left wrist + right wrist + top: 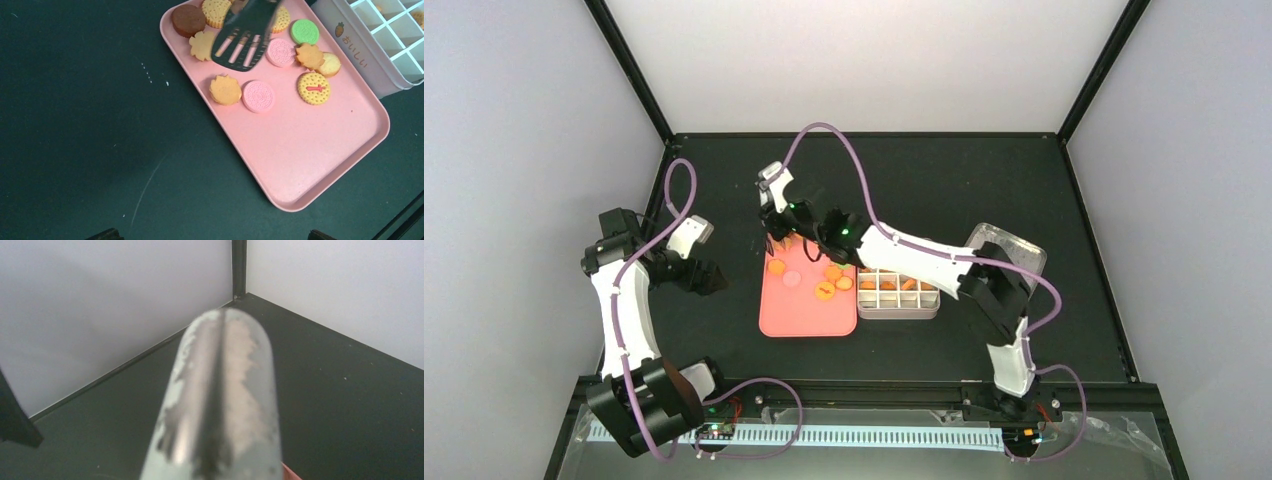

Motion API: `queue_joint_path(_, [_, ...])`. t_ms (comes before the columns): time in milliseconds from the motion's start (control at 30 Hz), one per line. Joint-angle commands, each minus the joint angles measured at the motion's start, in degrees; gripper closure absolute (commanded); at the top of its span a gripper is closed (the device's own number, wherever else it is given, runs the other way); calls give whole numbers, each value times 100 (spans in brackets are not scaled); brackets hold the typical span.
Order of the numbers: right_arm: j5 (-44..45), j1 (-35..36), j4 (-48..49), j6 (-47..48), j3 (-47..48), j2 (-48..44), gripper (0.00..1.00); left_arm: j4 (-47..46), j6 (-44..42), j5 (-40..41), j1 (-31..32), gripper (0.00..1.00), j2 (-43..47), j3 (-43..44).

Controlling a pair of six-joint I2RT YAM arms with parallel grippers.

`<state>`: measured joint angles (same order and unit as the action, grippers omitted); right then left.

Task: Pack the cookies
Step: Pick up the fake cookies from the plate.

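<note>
Several cookies lie at the far end of a pink tray: orange, pink, one green and one dark brown. A few orange cookies sit in the cells of the white grid box right of the tray. My right gripper is shut on a spatula, whose slotted head hangs just above the cookies. The spatula's handle fills the right wrist view and hides the fingers. My left gripper stands open over bare table, left of the tray.
A clear lid lies behind the box to the right. The black table is walled in by white panels with black corner posts. The right arm reaches across over the box and the tray's far end.
</note>
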<state>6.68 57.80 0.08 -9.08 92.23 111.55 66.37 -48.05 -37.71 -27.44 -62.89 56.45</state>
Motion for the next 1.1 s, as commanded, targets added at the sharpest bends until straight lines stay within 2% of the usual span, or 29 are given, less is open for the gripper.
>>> queue_joint_path(0, [147, -20, 69, 151, 668, 448, 70, 165, -134, 100, -86, 1, 44, 203])
queue_joint_path(300, [267, -271, -243, 136, 1401, 1153, 67, 177, -139, 125, -95, 1, 13, 262])
queue_joint_path(700, [136, -349, -329, 23, 1164, 1366, 65, 103, -86, 55, -96, 1, -77, 297])
queue_joint_path(1067, [-59, -348, -578, -138, 1467, 1790, 61, 114, -134, 91, -97, 1, -17, 279])
